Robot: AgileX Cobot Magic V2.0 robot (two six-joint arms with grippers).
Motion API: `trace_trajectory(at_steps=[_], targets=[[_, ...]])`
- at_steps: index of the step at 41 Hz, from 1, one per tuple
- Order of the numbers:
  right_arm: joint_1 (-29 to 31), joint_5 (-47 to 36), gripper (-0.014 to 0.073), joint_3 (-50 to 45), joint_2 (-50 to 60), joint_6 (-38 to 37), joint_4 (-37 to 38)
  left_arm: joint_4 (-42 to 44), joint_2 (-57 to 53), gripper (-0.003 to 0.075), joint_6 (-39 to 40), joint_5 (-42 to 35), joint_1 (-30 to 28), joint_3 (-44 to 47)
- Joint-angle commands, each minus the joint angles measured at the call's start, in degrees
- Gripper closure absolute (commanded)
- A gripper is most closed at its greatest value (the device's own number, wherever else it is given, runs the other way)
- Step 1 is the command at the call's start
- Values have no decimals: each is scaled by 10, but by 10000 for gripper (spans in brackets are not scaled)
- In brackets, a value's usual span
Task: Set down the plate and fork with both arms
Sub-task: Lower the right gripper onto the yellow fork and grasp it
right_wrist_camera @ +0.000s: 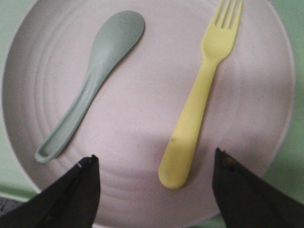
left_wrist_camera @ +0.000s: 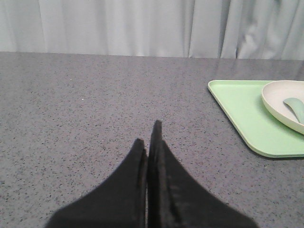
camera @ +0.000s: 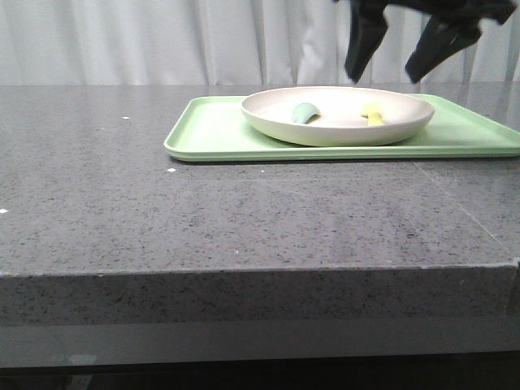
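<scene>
The plate [camera: 337, 122] was parked on the green tray [camera: 211, 134], which sat on the grey speckled desk [camera: 162, 211], toward the far right side. Inside the plate the fork [right_wrist_camera: 202, 90] was laid flat, tines pointing away from the right gripper [right_wrist_camera: 154, 183], handle end nearest it. Just beside it, not touching, a grey-green spoon [right_wrist_camera: 92, 83] was laid in the plate too, bowl end away from the gripper as well. In the front view only bits of both could be made out over the rim.

The right gripper was hung above the plate with its jaws spread wide, nothing held between them; the fork handle's end was seen between the two jaws from the wrist view, but well below them.

The left gripper [left_wrist_camera: 151, 142] was kept off to the side over bare desk, well apart from the tray, jaws pressed together with nothing in them. White curtains [camera: 162, 41] were seen behind everything.
</scene>
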State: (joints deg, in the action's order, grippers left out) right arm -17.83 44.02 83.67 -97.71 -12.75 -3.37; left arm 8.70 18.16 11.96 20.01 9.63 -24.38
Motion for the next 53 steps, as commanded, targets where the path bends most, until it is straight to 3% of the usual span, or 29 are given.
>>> trace_trajectory(at_steps=[1,35,38,53], targets=[[1,-6,73,53,-18,-17,8,-3,5,738,0,-48,-1,-15],[17,-8,75,74,-78,-31,11,-3,5,738,0,-48,-1,-15],[17,-4,108,74,-78,-31,11,-3,5,738,0,-48,-1,-15],[17,1,452,74,-78,-31,11,-3,5,738,0,-48,-1,-15]])
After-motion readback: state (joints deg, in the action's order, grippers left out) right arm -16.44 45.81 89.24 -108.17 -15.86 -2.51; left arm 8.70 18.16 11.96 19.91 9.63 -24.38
